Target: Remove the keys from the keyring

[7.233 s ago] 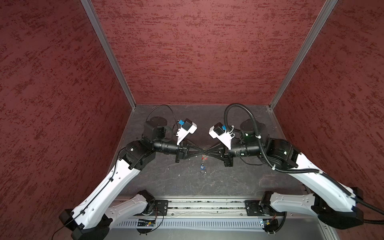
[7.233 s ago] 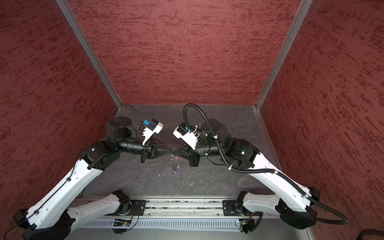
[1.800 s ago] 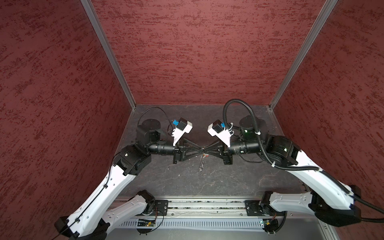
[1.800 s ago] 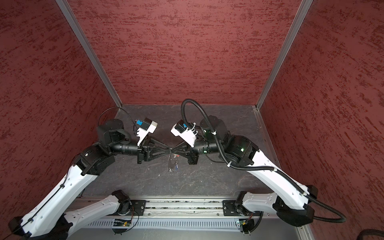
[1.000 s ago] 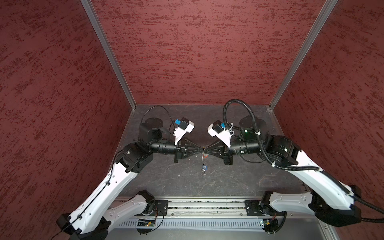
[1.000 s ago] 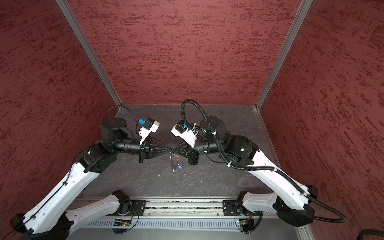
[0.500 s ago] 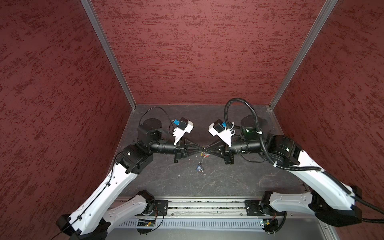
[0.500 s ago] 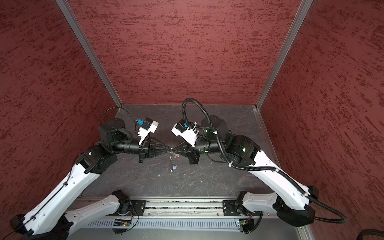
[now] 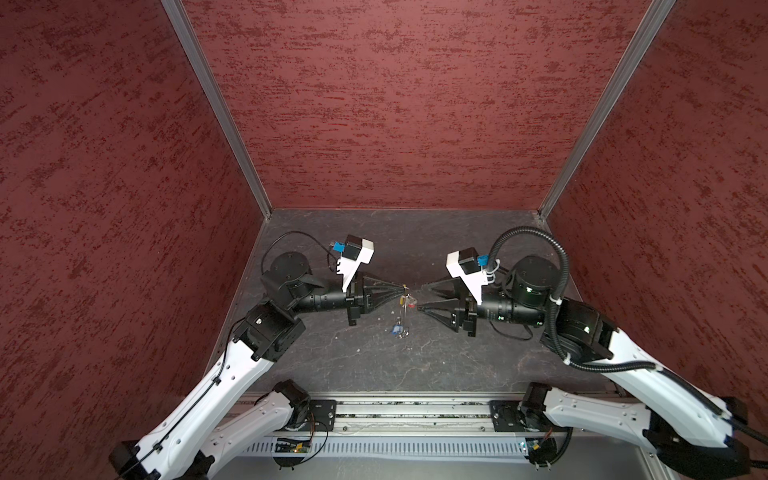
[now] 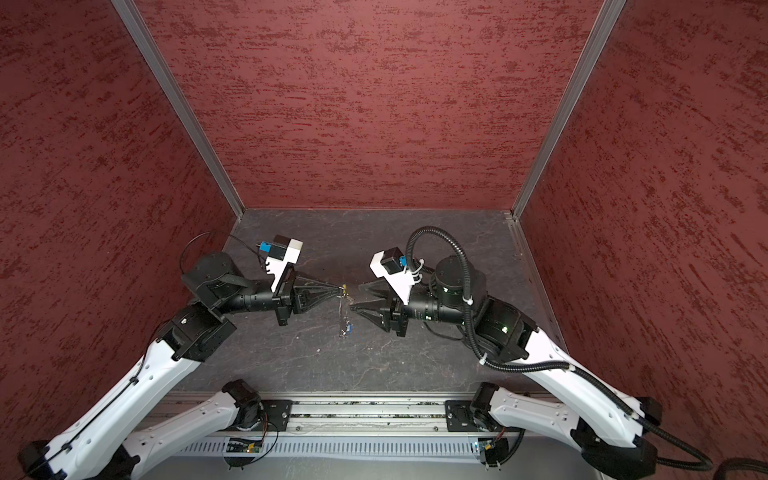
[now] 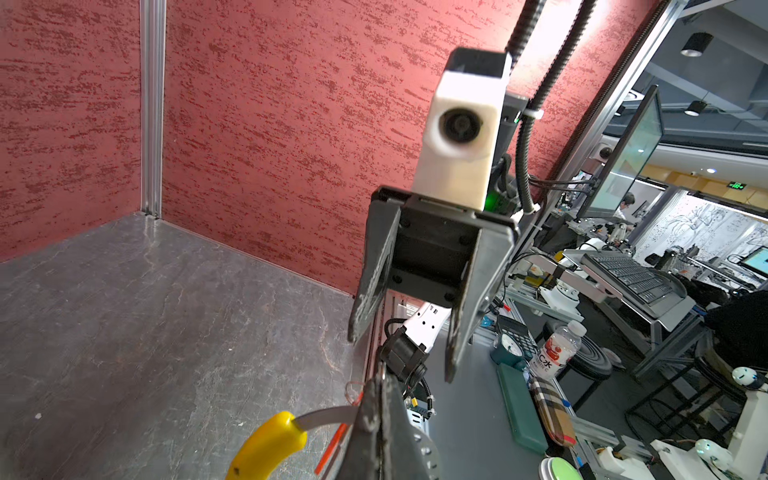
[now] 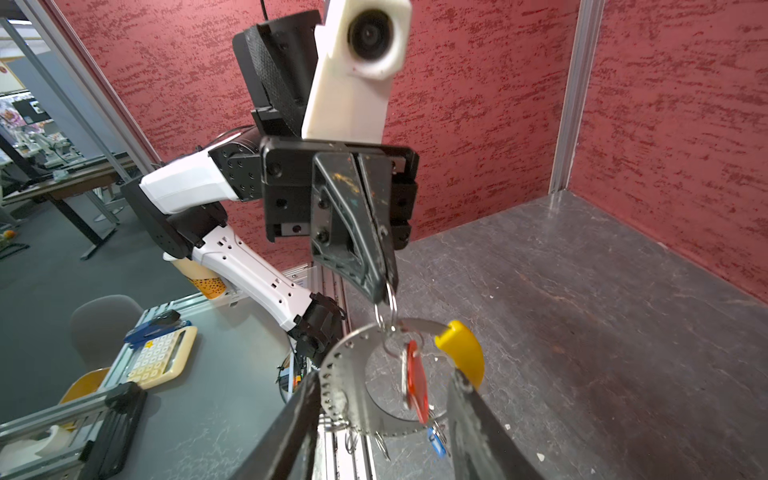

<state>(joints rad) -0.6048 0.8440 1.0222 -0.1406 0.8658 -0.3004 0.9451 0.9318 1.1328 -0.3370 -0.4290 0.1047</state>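
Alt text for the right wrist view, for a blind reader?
The left gripper, shut, pinches a small silver ring from which the keyring hangs: a perforated metal band with a yellow section, a red tag and a blue tag. The right gripper is open, close before it.

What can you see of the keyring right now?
The keyring is a flat silver metal band punched with small holes, curved into a loop with a yellow sleeve on one part. It hangs from a small silver ring pinched by the left gripper, jaws shut. A red tag and a blue tag dangle from it.
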